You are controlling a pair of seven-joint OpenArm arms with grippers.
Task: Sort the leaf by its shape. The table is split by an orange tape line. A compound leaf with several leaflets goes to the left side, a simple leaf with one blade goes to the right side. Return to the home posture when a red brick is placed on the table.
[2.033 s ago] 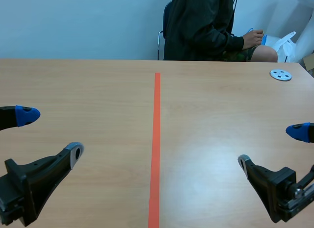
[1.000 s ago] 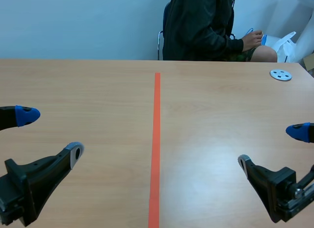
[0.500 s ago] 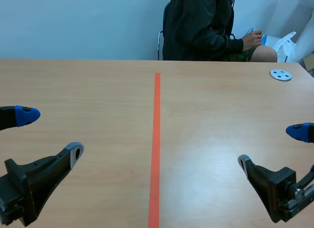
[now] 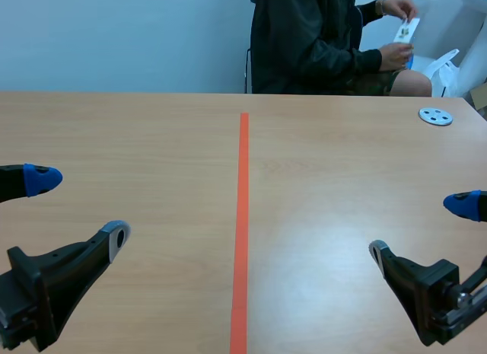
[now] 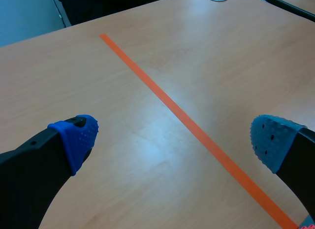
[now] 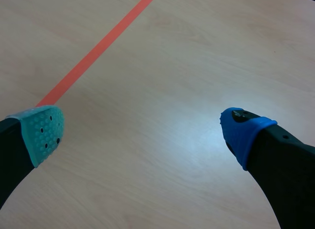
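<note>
Closest to me, my left gripper (image 4: 80,206) hovers low over its side of the table (image 4: 152,133) with its fingers spread wide and nothing between them. My right gripper (image 4: 420,228) mirrors it on the other side, also wide apart and empty. Both wrist views show only bare wood under the pads. Between the arms, the orange tape line (image 4: 242,217) runs straight away from me and splits the pale wooden top. I can find no leaf on either side of it and no red brick, so I judge that the sorting has nothing to act on right now. Nothing shows as sorted, and the arms wait for a leaf to be set down. Farther out on the right half, a small grey disc (image 4: 435,116) lies near the far edge. Beyond the table a person (image 4: 304,42) in a dark jacket sits on a chair (image 4: 249,68), hands raised around a small white card (image 4: 405,28). I cannot tell what is on it. A plain pale blue wall (image 4: 114,34) closes the room behind.
</note>
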